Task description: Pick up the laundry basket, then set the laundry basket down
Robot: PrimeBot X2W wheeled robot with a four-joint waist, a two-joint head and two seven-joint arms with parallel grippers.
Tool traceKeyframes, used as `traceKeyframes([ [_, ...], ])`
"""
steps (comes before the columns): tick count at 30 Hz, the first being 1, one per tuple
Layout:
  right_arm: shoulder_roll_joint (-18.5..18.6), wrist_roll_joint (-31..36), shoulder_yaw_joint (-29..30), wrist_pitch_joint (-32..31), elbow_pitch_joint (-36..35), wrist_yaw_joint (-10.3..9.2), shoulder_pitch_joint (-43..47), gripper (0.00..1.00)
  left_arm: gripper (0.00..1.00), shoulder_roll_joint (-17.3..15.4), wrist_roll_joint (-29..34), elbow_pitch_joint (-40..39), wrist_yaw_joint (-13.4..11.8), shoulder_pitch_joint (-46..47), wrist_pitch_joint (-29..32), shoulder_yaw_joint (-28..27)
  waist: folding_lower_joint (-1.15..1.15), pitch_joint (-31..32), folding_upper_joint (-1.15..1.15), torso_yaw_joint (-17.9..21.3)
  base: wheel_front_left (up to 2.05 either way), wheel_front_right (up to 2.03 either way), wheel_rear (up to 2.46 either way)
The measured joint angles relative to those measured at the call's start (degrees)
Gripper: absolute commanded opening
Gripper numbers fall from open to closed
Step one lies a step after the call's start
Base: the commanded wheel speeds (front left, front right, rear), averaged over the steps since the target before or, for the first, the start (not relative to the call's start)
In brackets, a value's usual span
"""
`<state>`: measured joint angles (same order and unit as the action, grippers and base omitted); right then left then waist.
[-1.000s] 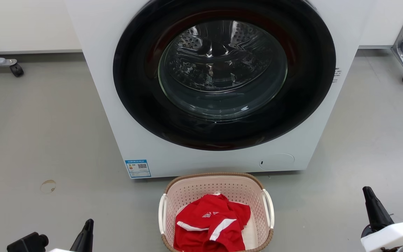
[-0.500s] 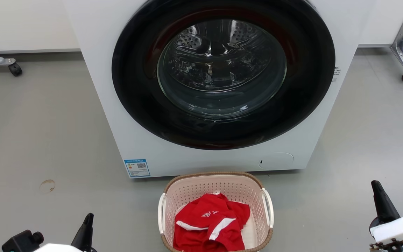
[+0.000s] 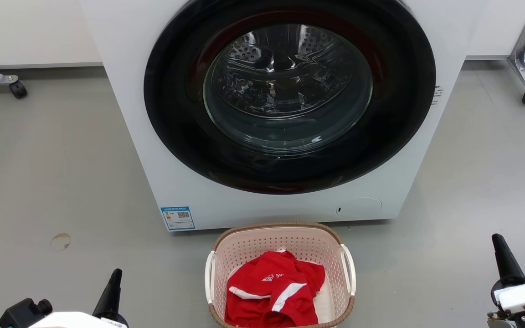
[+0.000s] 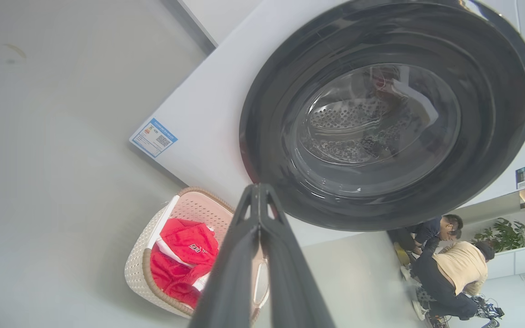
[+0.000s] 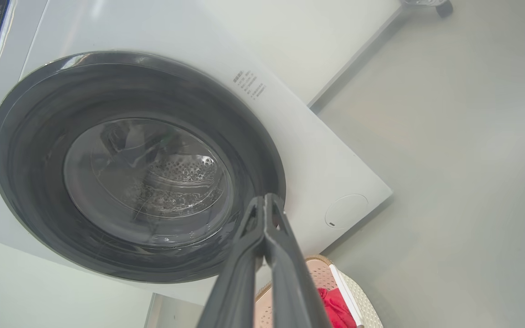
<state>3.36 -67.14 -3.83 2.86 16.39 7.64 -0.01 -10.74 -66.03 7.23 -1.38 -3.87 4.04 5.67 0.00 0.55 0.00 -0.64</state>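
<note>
We found the laundry basket (image 3: 262, 246) standing on the grey floor (image 3: 62, 182) at six o'clock in our head view, just in front of the white washer (image 3: 153, 136), whose dark round door (image 3: 176, 114) sat at twelve. A red garment (image 3: 274, 291) lay crumpled inside the basket. Our left gripper (image 3: 115, 275) hung at seven o'clock and our right gripper (image 3: 498, 239) at four. Both had their fingers pressed together and held nothing, each well apart from the basket, with tips pointing toward the washer.
</note>
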Motion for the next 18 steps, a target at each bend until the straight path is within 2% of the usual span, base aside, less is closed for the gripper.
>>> traceKeyframes([
  [18, -0.31, -8.16, 3.31, -2.44, -0.22, -0.01, -1.09, 0.0, 0.0, 2.44, -8.39, 2.67, 2.72, 2.15, 0.58, -3.05, 0.0, -0.24, 0.0, 0.21, 0.0, 0.0, 0.0],
])
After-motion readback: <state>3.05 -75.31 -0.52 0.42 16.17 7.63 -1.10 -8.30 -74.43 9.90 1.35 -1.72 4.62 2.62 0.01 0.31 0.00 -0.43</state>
